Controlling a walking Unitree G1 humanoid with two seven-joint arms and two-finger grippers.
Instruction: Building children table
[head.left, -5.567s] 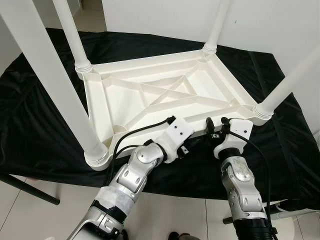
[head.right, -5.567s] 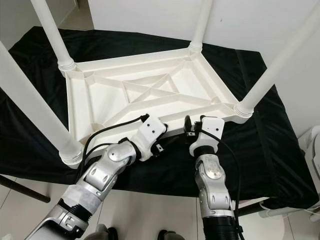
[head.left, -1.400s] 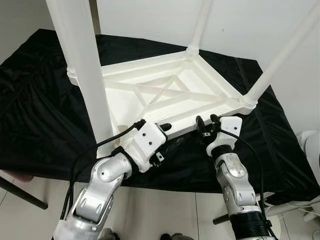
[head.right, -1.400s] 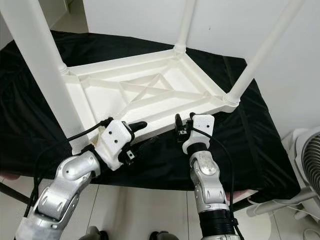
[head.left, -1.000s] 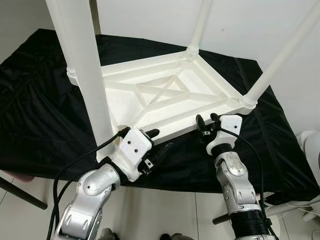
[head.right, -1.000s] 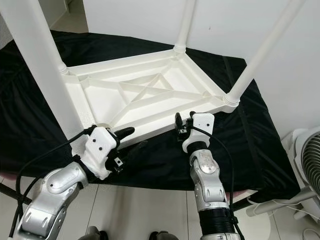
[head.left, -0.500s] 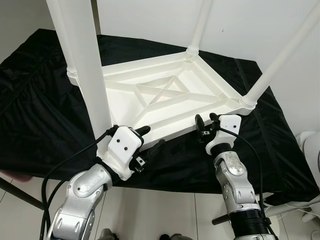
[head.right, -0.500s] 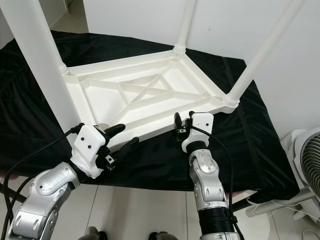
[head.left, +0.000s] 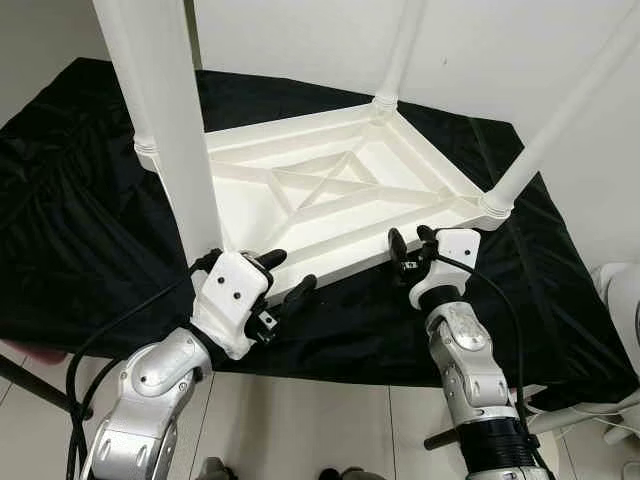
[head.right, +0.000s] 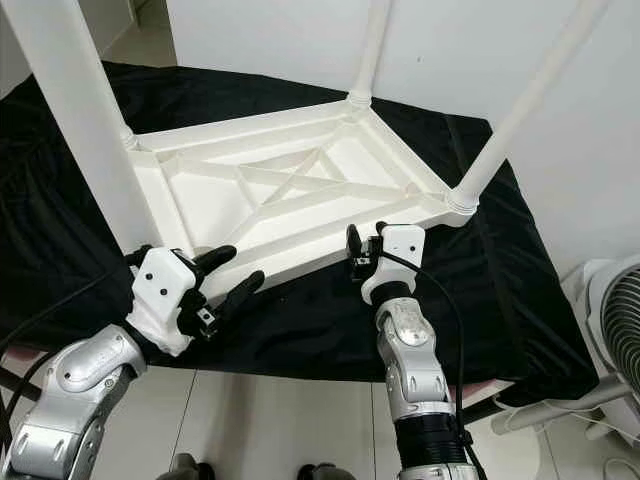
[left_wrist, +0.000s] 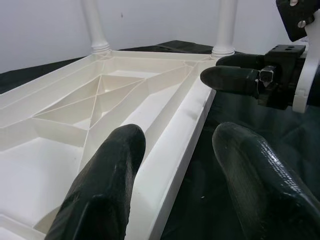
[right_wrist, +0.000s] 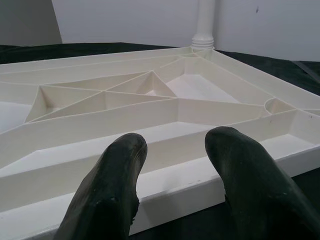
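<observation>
**A:** Where does the children's table (head.left: 320, 185) sit?

**B:** In the middle of the frame, upside down on a surface (head.left: 90, 240) draped in black cloth. Its ribbed underside faces up like a shallow tray, walled by the rim and cut into compartments by crossing ribs. Nothing lies in any compartment.

**A:** And the legs?

**B:** Four white legs stand up from the corners. The near-left leg (head.left: 180, 130) rises thick at the upper left of the frame, the near-right leg (head.left: 560, 110) slants out toward the upper right, the far-right leg (head.left: 400, 50) stands at top centre, and the far-left one shows just behind the thick leg.

**A:** What is the left gripper (head.left: 284, 274) doing?

**B:** It is at the near rim, low and left of centre, close to the base of the near-left leg. Its fingers are spread apart, one over the inner side of the rim and one on the outer side above the cloth. In the left wrist view the rim runs between the two fingers (left_wrist: 105, 185), and they do not pinch it.

**A:** The right gripper (head.left: 411, 240)?

**B:** Also at the near rim, right of centre, not far from the near-right corner. Its fingers stand parted, and in the right wrist view the fingertips (right_wrist: 117, 175) hang just over the rim's edge with a gap between them. It has hold of nothing.

**A:** Are the two grippers close?

**B:** They are apart along the same edge; the left wrist view shows the right gripper further down the rim.
</observation>
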